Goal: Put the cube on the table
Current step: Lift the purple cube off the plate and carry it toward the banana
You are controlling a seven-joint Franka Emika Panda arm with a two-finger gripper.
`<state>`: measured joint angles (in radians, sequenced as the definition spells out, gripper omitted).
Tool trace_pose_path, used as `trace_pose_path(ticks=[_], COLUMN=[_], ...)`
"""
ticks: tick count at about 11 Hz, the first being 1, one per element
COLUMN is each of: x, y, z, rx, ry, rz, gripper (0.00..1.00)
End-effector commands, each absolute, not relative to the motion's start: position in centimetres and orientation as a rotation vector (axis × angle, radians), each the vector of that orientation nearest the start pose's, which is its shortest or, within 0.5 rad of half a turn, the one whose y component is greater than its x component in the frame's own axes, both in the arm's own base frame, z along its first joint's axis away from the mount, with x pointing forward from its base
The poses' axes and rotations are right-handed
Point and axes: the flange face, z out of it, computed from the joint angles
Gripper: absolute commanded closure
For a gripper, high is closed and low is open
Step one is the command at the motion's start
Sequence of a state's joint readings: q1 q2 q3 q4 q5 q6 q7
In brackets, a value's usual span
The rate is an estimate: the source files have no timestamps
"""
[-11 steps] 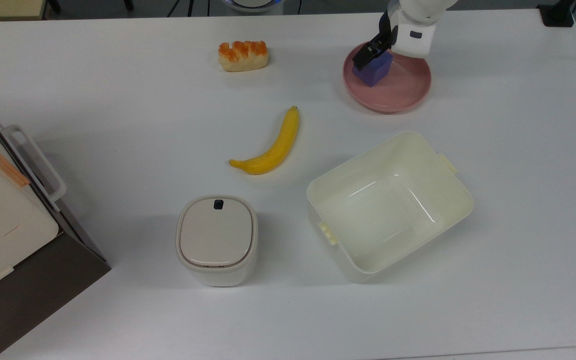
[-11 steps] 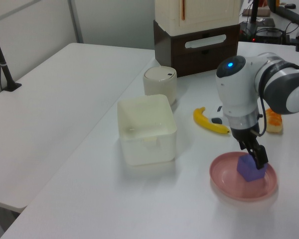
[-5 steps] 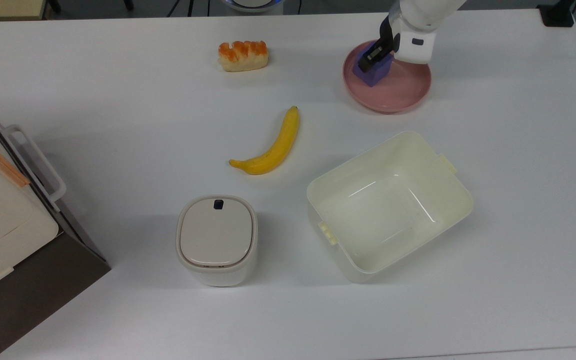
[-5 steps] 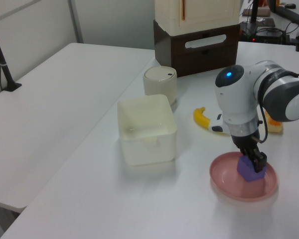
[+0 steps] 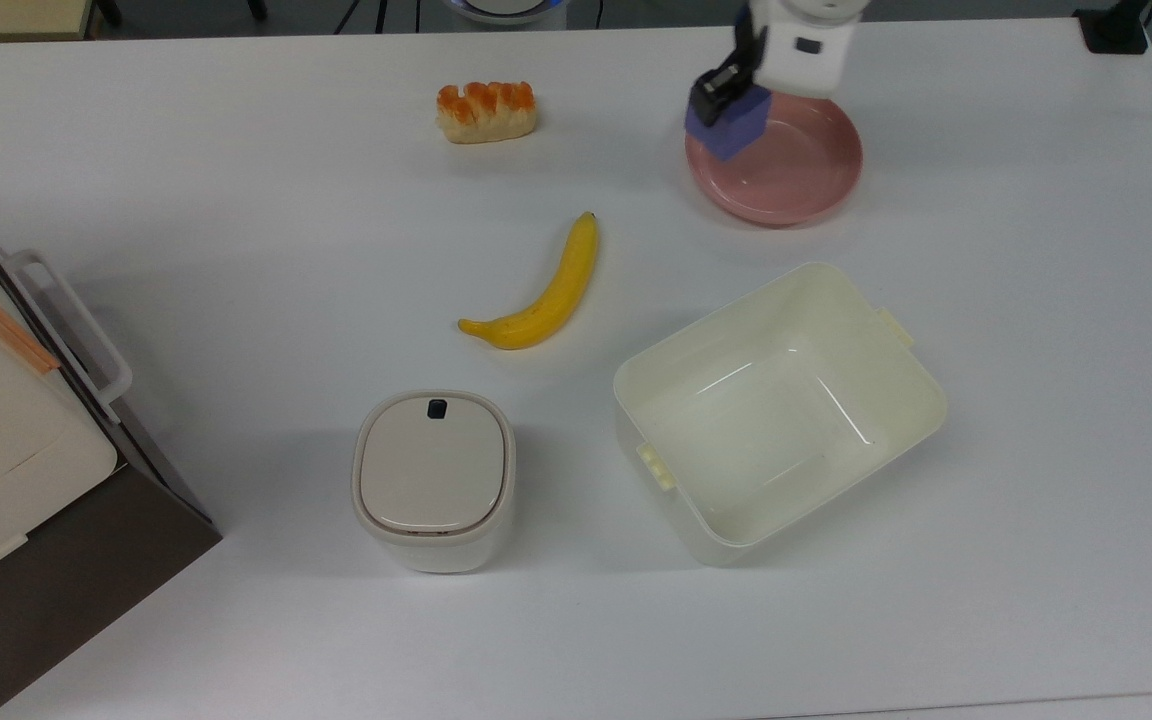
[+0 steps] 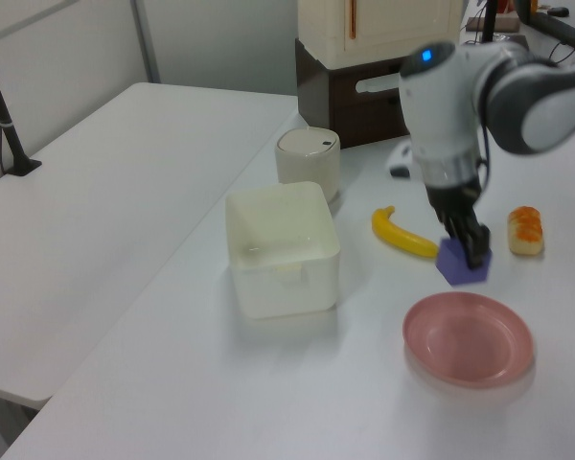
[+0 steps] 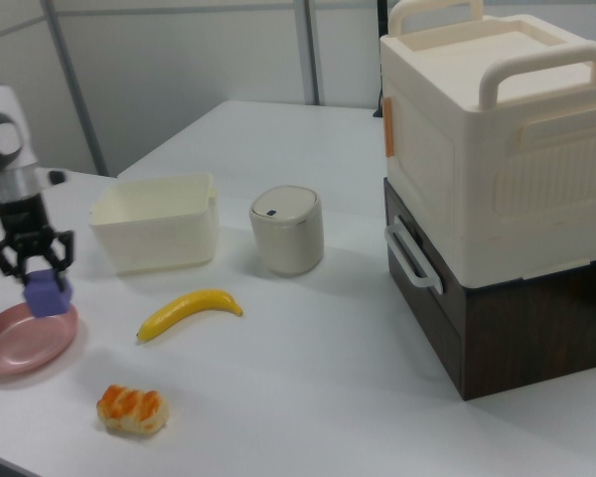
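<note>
We saw the gripper [image 6: 466,247] clamped on the cube [image 6: 461,264] — it hung in the air, clear of the pink plate [image 6: 468,338]. In the left view the cube sat between plate and banana [image 6: 403,236], above the table [image 6: 364,383]

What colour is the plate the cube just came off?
Pink: the plate shows it best in the left view, with nothing lying in it.

we see a matt, foam-like cube [image 5: 731,122] and a smooth white table [image 5: 236,200] with a dull sheen. the pink plate [image 5: 796,180] looks glossy. the cream tub [image 5: 896,400] and the bin [image 5: 433,480] look like smooth plastic, the tub shinier. the banana [image 5: 541,290] is smooth and slightly shiny. the bread [image 5: 486,110] looks rough.
</note>
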<state>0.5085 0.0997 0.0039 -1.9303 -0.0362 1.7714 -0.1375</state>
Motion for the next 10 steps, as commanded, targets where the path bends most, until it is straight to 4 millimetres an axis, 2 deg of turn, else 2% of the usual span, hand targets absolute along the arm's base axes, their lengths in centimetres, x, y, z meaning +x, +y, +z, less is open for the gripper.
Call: trace_pose_path(ticks=[1, 4, 6, 8, 9, 10], x=[52.5, 56.2, 57.6, 59.4, 59.5, 59.4], y=[17.9, 6.5, 0.7, -4.6, -6.4, -7.8], z=[42.9, 43.5, 43.3, 42.4, 41.9, 42.0], rx=[-3.034, -3.083, -3.119, -3.16, -3.167, -3.174], ry=[-0.874, -0.674, -0.608, -0.512, -0.472, -0.441], rz=[0.379, 0.272, 0.189, 0.165, 0.178, 0.178], gripper=[0.67, 0.64, 0.47, 0.23, 0.07, 0.0])
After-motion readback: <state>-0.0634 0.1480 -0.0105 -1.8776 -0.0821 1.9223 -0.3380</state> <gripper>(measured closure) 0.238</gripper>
